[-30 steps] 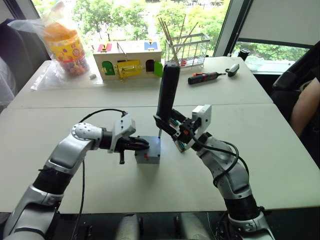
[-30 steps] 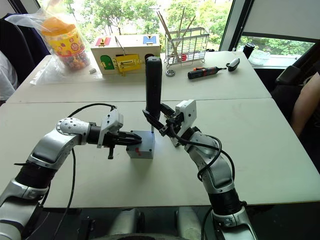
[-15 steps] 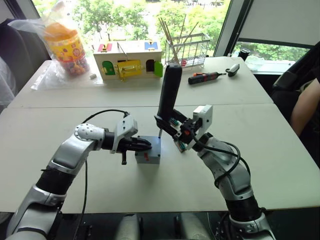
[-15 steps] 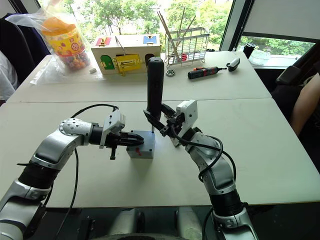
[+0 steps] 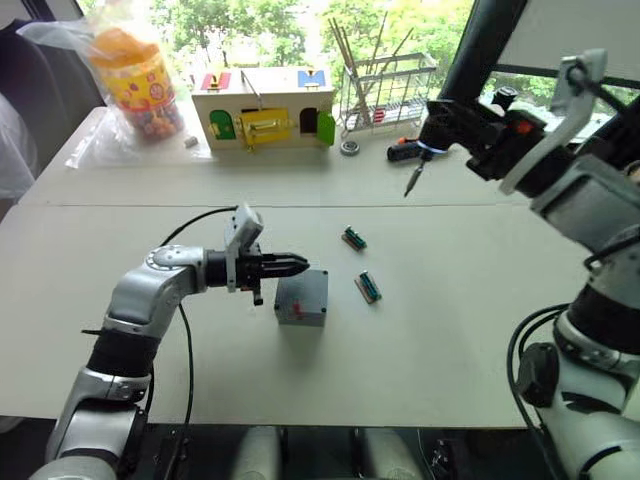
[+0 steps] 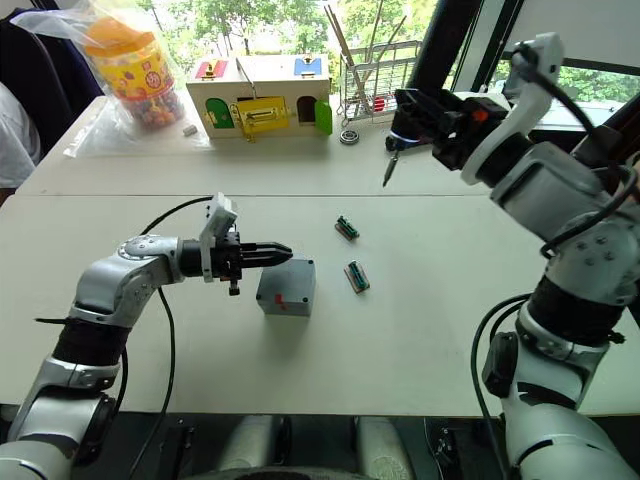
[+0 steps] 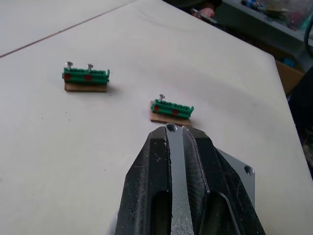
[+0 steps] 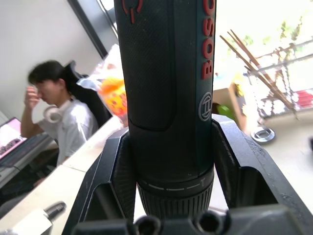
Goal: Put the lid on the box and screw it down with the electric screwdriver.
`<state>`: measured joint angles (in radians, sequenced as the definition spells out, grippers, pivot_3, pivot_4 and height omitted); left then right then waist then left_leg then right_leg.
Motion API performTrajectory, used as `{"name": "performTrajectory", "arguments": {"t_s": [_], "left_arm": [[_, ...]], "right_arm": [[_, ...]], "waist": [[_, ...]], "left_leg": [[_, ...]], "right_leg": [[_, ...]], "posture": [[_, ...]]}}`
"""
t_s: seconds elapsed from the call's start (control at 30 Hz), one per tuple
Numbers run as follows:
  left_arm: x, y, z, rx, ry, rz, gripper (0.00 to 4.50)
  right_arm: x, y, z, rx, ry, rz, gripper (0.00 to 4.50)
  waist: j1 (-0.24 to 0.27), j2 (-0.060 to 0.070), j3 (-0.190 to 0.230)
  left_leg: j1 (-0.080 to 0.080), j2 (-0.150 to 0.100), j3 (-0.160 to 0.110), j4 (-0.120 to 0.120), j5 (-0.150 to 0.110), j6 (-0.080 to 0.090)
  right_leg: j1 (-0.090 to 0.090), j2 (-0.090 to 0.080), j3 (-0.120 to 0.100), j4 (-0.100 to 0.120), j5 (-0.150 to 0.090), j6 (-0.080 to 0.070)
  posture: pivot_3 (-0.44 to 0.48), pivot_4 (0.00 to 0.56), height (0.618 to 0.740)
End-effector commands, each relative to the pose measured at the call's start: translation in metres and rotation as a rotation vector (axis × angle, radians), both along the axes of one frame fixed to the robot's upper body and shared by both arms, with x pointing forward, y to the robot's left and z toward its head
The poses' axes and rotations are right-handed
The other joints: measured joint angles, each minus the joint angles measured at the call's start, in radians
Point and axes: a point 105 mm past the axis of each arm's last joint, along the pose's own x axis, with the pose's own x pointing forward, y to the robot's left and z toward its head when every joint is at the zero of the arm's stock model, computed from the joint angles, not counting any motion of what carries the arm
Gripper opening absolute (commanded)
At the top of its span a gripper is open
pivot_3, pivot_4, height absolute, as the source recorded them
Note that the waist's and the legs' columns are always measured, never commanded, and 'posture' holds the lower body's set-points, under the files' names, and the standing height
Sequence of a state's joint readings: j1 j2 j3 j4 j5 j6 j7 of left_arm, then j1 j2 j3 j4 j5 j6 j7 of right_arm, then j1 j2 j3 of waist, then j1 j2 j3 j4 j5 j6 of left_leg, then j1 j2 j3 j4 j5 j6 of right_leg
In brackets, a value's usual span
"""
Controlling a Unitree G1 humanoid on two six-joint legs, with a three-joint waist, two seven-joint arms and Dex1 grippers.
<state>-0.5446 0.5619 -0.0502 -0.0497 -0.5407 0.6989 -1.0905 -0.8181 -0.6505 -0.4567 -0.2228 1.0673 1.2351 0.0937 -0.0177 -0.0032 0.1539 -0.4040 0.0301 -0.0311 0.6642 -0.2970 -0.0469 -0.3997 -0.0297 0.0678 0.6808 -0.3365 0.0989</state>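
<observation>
right gripper (image 5: 470,135) gripping screwdriver (image 8: 166,98) high up, tip down | box (image 5: 301,297) far below-left | left gripper (image 5: 290,264) closed beside box

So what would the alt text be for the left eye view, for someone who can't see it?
A robot's left gripper, shut, hovers just above the edge of a small grey box with its lid on, on a white table. Its right gripper holds a black electric screwdriver raised high, bit down. Two small green screw holders lie beside the box.
</observation>
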Motion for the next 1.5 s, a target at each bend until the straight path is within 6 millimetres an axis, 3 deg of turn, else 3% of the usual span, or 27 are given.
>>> {"name": "performTrajectory", "arguments": {"t_s": [0.03,0.2,0.3,0.57,0.73,0.8,0.93,1.03,1.13,1.27,1.37,1.4,1.5], "left_arm": [[-0.02,-0.007,0.023,0.041,-0.109,-0.1,0.45],[-0.042,-0.021,0.018,0.161,-0.189,-0.21,0.45],[-0.047,-0.026,0.016,0.167,-0.206,-0.229,0.45],[-0.05,-0.024,-0.012,0.227,-0.186,-0.195,0.45],[-0.048,-0.02,-0.013,0.218,-0.18,-0.165,0.45],[-0.045,-0.016,-0.011,0.216,-0.179,-0.145,0.45],[-0.028,-0.002,-0.001,0.188,-0.187,-0.055,0.45],[-0.005,0.015,0.008,0.158,-0.2,0.078,0.45],[0.015,0.035,0.014,0.105,-0.19,0.213,0.45],[0.024,0.054,0.009,0.084,-0.145,0.299,0.45],[0.023,0.06,-0.01,0.144,-0.096,0.298,0.45],[0.022,0.061,-0.014,0.16,-0.083,0.291,0.45],[0.012,0.062,-0.035,0.261,-0.045,0.241,0.45]], "right_arm": [[0.002,-0.048,-0.028,-0.109,0.282,-0.13,1.73],[-0.015,-0.083,-0.094,-0.157,0.675,-0.148,1.73],[-0.026,-0.087,-0.123,-0.169,0.827,-0.106,1.73],[-0.027,-0.098,-0.144,-0.185,0.999,-0.122,1.73],[-0.025,-0.095,-0.154,-0.208,1.051,-0.1,1.73],[-0.023,-0.096,-0.157,-0.225,1.054,-0.102,2.76],[-0.02,-0.097,-0.158,-0.263,1.031,-0.099,4.37],[-0.011,-0.1,-0.151,-0.312,0.943,-0.116,4.46],[0.005,-0.099,-0.126,-0.37,0.738,-0.112,4.46],[0.012,-0.069,-0.081,-0.436,0.402,0.013,4.46],[-0.013,-0.013,-0.058,-0.447,0.131,0.275,4.46],[-0.023,-0.001,-0.061,-0.477,0.085,0.336,4.46],[-0.063,0.046,-0.115,-0.66,0.084,0.556,4.46]], "waist": [[0.003,0.0,0.0],[0.002,0.0,0.0],[-0.002,0.004,0.003],[0.0,0.005,0.006],[0.007,0.004,0.007],[0.007,0.004,0.007],[0.005,0.004,0.007],[0.004,0.003,0.007],[0.003,0.004,0.007],[0.001,0.004,0.007],[0.004,0.003,0.007],[0.004,0.003,0.007],[0.007,0.002,0.006]], "left_leg": [[-0.003,0.0,0.0,0.0,0.0,0.0],[-0.004,0.0,0.002,-0.001,0.0,0.0],[-0.004,0.0,0.003,0.0,0.0,0.0],[-0.003,-0.001,0.004,0.001,0.0,0.0],[-0.004,-0.002,0.004,0.001,0.0,0.0],[-0.004,-0.002,0.004,0.001,0.0,0.0],[-0.004,-0.002,0.003,0.002,0.0,0.0],[-0.004,-0.002,0.003,0.002,0.0,0.0],[-0.004,-0.002,0.003,0.003,0.0,0.0],[-0.004,-0.002,0.003,0.002,0.0,0.0],[-0.004,0.0,0.002,0.002,0.0,0.0],[-0.004,0.0,0.002,0.002,0.0,0.0],[-0.004,0.0,0.001,0.002,0.0,0.0]], "right_leg": [[-0.003,0.0,0.0,0.0,0.0,0.0],[-0.004,0.0,0.001,-0.002,0.0,0.0],[-0.004,0.001,0.002,-0.001,0.0,0.0],[-0.006,0.003,0.004,0.0,0.0,0.0],[-0.006,0.002,0.003,0.0,0.0,0.0],[-0.006,0.002,0.003,0.0,0.0,0.0],[-0.006,0.002,0.003,0.0,0.0,0.0],[-0.005,0.003,0.002,0.0,0.0,0.0],[-0.005,0.002,0.002,0.001,0.0,0.0],[-0.007,0.002,0.002,0.001,0.0,0.0],[-0.007,0.002,0.001,0.002,0.0,0.0],[-0.007,0.003,0.001,0.001,0.0,0.0],[-0.006,0.002,0.0,0.002,0.0,0.0]], "posture": [[0.0,0.15,0.736],[0.0,0.15,0.736],[0.0,0.15,0.736],[0.0,0.15,0.736],[0.0,0.15,0.736],[0.0,0.15,0.736],[0.0,0.15,0.736],[0.0,0.15,0.736],[0.0,0.15,0.736],[0.0,0.15,0.736],[0.0,0.15,0.736],[0.0,0.15,0.736],[0.0,0.15,0.736]]}}
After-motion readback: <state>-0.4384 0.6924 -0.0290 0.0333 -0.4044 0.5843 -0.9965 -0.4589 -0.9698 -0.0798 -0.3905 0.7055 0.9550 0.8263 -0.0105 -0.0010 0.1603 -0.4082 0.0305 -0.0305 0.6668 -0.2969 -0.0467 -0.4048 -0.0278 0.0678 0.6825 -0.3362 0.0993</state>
